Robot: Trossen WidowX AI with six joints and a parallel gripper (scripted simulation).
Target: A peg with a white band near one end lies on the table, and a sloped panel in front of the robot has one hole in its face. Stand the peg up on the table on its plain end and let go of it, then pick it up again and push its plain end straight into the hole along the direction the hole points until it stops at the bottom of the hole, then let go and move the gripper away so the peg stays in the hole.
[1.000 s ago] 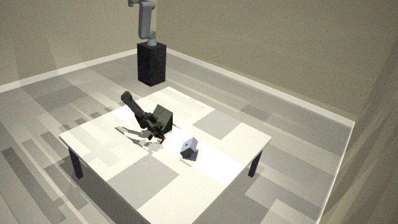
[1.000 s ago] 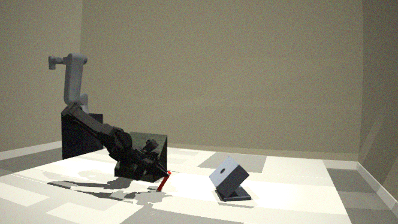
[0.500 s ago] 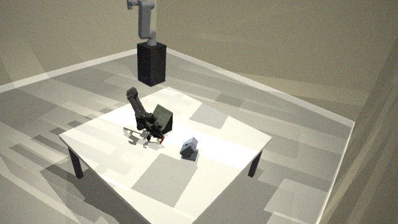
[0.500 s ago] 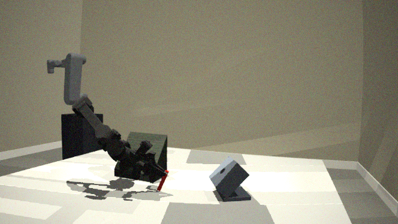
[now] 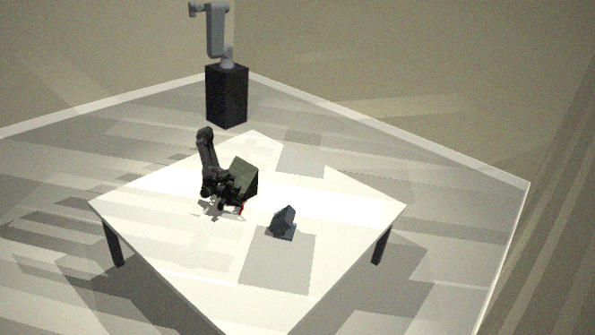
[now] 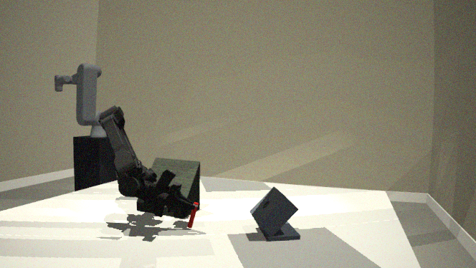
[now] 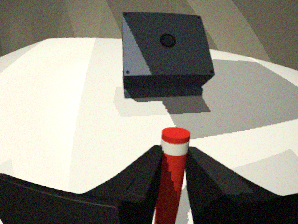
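The red peg [image 5: 242,209] [image 6: 192,218] [image 7: 172,175] is nearly upright. Its top leans slightly towards the panel in the exterior view. Its white-banded end is up; its plain end is down, at or very near the table top. My gripper [image 6: 195,206] [image 7: 173,153] is shut on the peg just below the band, reaching in low from the side. The dark sloped panel [image 5: 281,221] [image 6: 277,211] [image 7: 182,57] stands apart beyond the peg, with one round hole [image 6: 266,204] [image 7: 167,40] in its face. The hole looks empty.
A dark green sloped block [image 5: 243,176] [image 6: 179,172] stands right beside the arm, behind the gripper in the top and exterior views. Another grey arm [image 5: 216,31] [image 6: 87,94] stands on a black pedestal [image 5: 226,96] [image 6: 94,165] beyond the table [image 5: 188,269] [image 6: 322,201].
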